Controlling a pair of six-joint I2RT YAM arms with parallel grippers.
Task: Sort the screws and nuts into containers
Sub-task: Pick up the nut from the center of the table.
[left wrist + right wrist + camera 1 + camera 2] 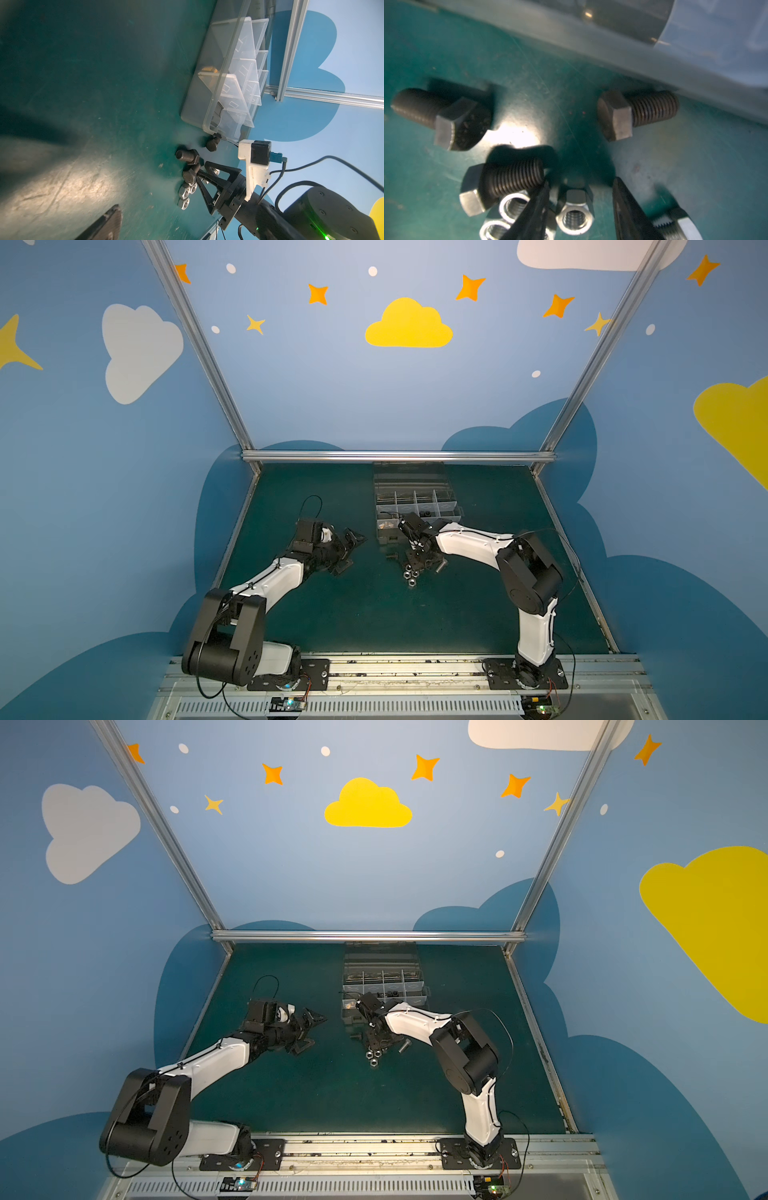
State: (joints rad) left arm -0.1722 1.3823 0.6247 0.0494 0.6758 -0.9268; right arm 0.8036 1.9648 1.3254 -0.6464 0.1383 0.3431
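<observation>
Loose screws and nuts point(409, 574) lie in a small pile on the green mat just in front of the grey organiser box point(417, 506), whose containers are split by whitish dividers. My right gripper point(415, 560) point(581, 180) points down into the pile. It is open, and its two fingers straddle one silver nut point(575, 218), with a gap showing on one side. Three black screws point(444, 118) point(637, 112) point(502, 182) lie around it, and more silver nuts point(513, 205) sit beside one finger. My left gripper point(352, 552) point(312, 1032) hovers open to the left of the pile and holds nothing.
A longer silver hex-headed bolt point(440, 566) lies right of the pile. The box's clear lid point(409, 477) stands open toward the back wall. Brass-tinted pieces point(208, 69) sit in a near-left compartment. An aluminium frame rail point(399, 456) borders the back of the mat.
</observation>
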